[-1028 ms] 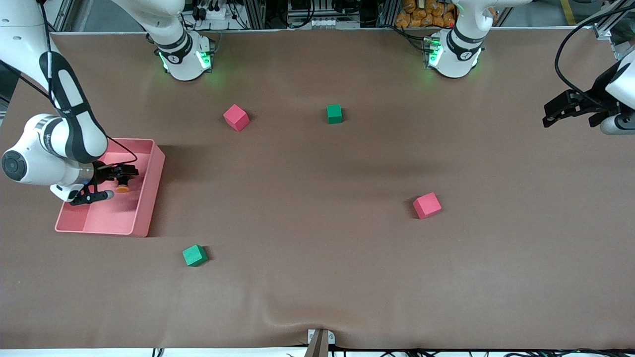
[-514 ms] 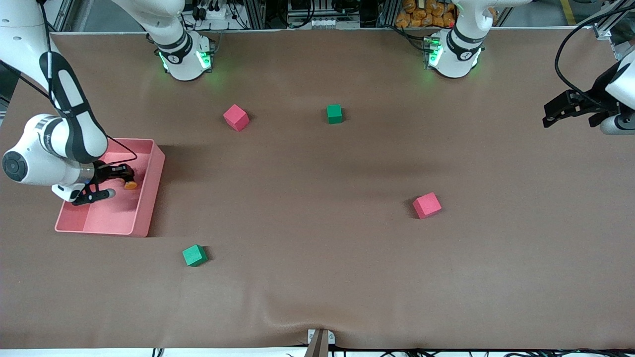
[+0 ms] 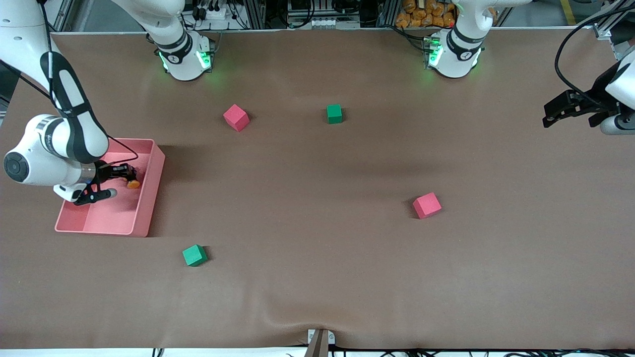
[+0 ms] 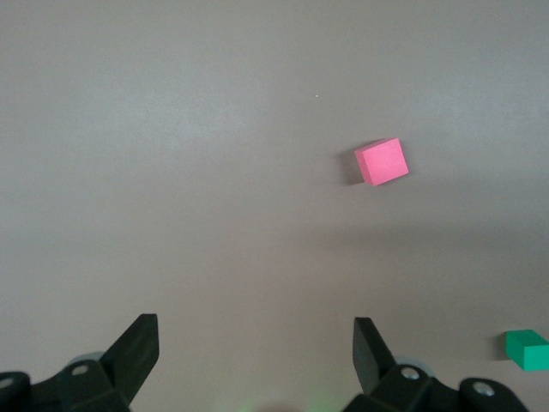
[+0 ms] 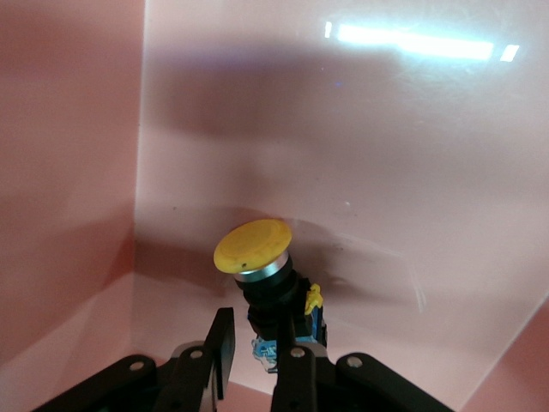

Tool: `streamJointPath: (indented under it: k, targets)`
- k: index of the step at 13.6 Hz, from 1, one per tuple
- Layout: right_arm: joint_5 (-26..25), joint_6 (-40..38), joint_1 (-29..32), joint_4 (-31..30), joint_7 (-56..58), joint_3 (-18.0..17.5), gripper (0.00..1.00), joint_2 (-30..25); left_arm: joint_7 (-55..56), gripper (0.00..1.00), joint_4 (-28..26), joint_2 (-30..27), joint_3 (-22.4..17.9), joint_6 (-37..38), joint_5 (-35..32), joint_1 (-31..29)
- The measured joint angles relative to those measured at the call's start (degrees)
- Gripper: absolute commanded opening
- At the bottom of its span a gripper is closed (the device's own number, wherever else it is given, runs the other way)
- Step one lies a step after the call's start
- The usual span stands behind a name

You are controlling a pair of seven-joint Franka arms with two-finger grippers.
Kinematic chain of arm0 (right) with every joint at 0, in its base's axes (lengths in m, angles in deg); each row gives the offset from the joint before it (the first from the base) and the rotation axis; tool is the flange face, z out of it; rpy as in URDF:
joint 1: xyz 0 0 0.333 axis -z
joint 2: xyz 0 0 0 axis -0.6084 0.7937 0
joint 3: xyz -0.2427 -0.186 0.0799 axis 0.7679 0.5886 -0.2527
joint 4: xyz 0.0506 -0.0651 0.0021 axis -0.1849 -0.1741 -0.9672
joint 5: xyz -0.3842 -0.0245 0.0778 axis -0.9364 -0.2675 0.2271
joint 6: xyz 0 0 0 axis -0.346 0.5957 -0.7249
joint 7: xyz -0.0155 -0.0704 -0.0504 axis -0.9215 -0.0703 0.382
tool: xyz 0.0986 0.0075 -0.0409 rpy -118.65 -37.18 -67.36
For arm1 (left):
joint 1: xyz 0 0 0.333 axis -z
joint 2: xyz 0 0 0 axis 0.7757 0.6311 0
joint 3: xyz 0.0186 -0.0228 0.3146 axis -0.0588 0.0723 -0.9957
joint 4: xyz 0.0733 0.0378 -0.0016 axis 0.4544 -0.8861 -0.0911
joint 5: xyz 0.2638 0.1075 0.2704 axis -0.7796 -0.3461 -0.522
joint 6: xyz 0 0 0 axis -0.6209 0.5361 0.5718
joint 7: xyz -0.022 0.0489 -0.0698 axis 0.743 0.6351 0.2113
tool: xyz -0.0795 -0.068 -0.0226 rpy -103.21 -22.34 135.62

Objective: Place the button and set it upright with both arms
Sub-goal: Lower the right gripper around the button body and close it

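The button [image 3: 132, 184], with an orange-yellow cap [image 5: 253, 247] on a black body [image 5: 271, 298], is inside the pink bin [image 3: 149, 198] at the right arm's end of the table. My right gripper [image 3: 124, 174] reaches into the bin and is closing on the button's black body, its fingers [image 5: 221, 348] on either side of it and the cap pointing away from the wrist. My left gripper [image 3: 551, 115] hangs open over the left arm's end of the table, its fingers [image 4: 137, 343] spread wide with nothing between them.
On the brown mat lie two pink cubes [image 3: 236, 117] [image 3: 426, 205] and two green cubes [image 3: 334, 113] [image 3: 194, 255]. The left wrist view shows a pink cube [image 4: 382, 161] and a green cube [image 4: 527, 349]. The bin's walls stand close round the right gripper.
The right gripper has partly closed on the button and shifted it slightly toward the bin's wall on the table's middle side. The left arm has not moved.
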Motion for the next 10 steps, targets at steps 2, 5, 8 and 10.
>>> streamJointPath:
  k: [2,5,8,10]
  targets:
    - [1.47,-0.02,-0.78,0.01,0.0,-0.22,0.29,0.0,0.0,1.0,0.0,0.0,0.0,0.0,0.0,0.0]
    - [2.6,-0.04,-1.93,0.01,-0.06,-0.42,0.33,0.07,0.0,1.0,0.0,0.0,0.0,0.0,0.0,0.0]
    - [2.92,-0.04,-1.94,0.12,-0.06,-0.37,0.4,0.12,0.0,1.0,-0.02,0.08,0.0,0.0,0.0,0.0]
    - [2.95,-0.04,-1.94,0.2,-0.06,-0.37,0.42,0.17,0.0,1.0,-0.02,0.15,0.0,0.0,0.0,0.0]
